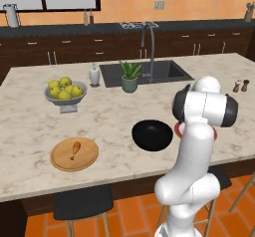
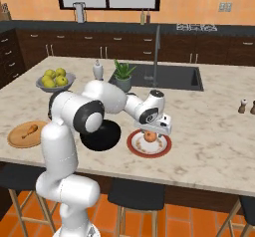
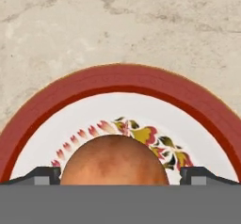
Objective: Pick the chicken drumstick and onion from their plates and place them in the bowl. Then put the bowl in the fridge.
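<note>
The round orange-brown onion [image 3: 114, 161] sits on the white plate with a red-brown rim [image 3: 117, 79]. My gripper [image 3: 114, 175] is low over that plate, open, with one dark fingertip on each side of the onion. From the right base view the onion [image 2: 149, 136] shows just under the hand [image 2: 154, 124], on the same plate [image 2: 162, 150]. The glossy black bowl [image 1: 152, 134] stands just left of that plate. A golden-brown chicken drumstick [image 1: 74, 150] lies on the light-wood disc [image 1: 62, 161] near the counter's front left. The fridge is out of view.
A grey footed bowl of yellow-green apples [image 1: 65, 94] stands at the back left. A potted plant [image 1: 130, 76], a soap bottle [image 1: 94, 75] and the sink with its faucet [image 1: 149, 47] lie behind. Salt and pepper shakers [image 1: 241, 85] are at the right.
</note>
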### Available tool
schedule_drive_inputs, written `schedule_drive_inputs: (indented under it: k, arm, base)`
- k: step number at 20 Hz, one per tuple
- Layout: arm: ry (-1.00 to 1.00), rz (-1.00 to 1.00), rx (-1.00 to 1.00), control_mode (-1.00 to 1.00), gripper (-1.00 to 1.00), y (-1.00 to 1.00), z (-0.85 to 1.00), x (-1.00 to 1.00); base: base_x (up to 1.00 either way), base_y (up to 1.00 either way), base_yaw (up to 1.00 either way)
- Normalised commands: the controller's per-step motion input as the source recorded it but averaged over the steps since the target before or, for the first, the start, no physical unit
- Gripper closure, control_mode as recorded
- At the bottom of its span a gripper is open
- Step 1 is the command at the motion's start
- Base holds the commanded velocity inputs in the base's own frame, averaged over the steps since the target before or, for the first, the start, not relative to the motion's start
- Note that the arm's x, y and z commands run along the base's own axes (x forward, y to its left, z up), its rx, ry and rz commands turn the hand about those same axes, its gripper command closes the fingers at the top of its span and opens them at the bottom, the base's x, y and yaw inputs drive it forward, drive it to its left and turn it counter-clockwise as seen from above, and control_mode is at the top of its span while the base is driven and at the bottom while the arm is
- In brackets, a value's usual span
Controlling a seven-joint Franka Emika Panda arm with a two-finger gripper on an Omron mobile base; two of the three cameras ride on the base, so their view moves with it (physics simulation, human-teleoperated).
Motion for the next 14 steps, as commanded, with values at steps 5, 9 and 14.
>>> schedule_drive_inputs:
  k: [5, 9, 14]
  arm:
    - [0.02, -0.02, 0.00, -1.00, -1.00, 0.01, -0.35, 0.02]
    - [0.07, -0.09, 0.00, -1.00, 1.00, 0.09, -0.36, 0.00]
    - [-0.01, -0.12, 0.00, -1.00, 1.00, 0.02, -0.01, -0.10]
  base:
    - [0.00, 0.00, 0.00]
    - [0.00, 0.00, 0.00]
    - [0.00, 0.00, 0.00]
